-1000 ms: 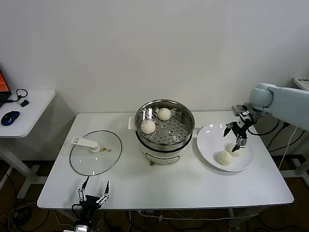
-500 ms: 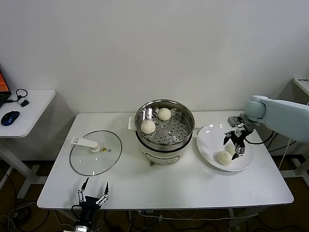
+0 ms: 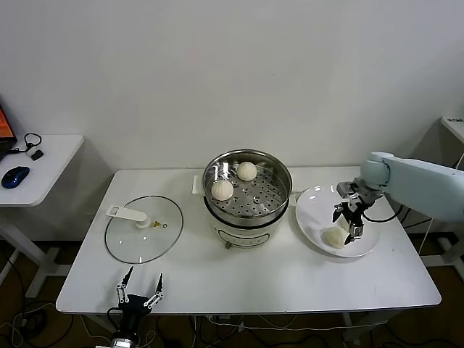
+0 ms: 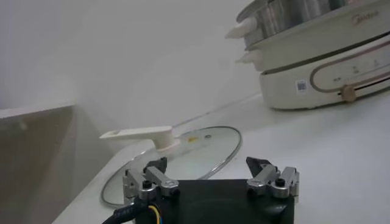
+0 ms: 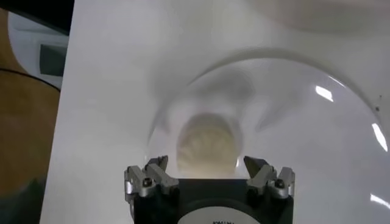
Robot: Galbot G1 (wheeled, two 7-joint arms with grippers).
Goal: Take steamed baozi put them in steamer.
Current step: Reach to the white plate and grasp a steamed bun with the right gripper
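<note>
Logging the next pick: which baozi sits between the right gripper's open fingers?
The baozi on the white plate under the right gripper. Another bun lies beside it; two more are in the steamer.

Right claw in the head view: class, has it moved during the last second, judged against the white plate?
Yes. The right claw, open, has come down and slightly toward the steamer, now low over the baozi on the white plate.

The cooker base (image 4: 323, 73) bears a "Midea" logo.

lid (image 3: 143, 229) left of steamer (image 3: 247, 190), plate (image 3: 319, 221) right
</note>
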